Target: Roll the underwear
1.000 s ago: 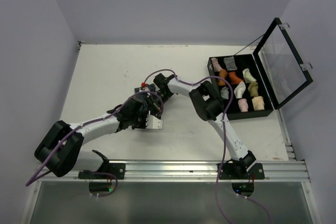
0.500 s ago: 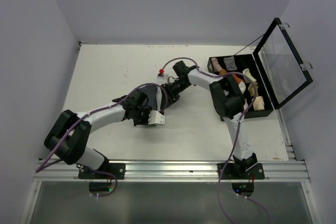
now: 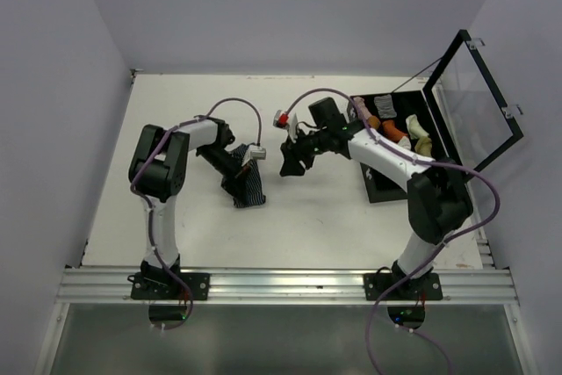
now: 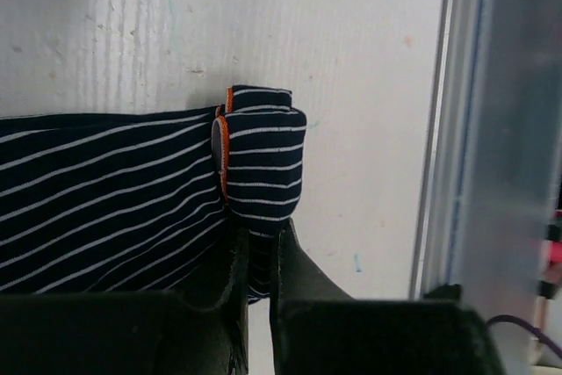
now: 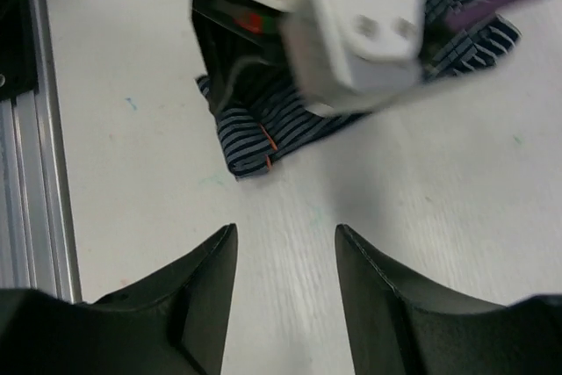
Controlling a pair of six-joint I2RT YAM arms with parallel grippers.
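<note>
The underwear (image 4: 123,208) is navy with thin white stripes and an orange trim. It lies partly folded on the white table, one end turned over into a thick fold (image 4: 263,155). My left gripper (image 4: 260,239) is shut on the cloth just under that fold. From above, the left gripper (image 3: 239,180) sits on the bundle of underwear (image 3: 253,194) at mid-table. My right gripper (image 3: 287,166) hovers just to its right, open and holding nothing. In its own view the right gripper (image 5: 285,236) is a short way from the underwear (image 5: 250,147).
An open black case (image 3: 378,192) stands at the right with several rolled garments in its compartments; its clear lid (image 3: 479,103) is tipped up. The metal rail (image 3: 281,283) runs along the near edge. The white camera block (image 5: 351,32) of the left wrist hangs over the underwear.
The left arm has swung round from the near left and now reaches the underwear from the far side, still pinching it. The right gripper opened, let go of the cloth and drew back to the right.
</note>
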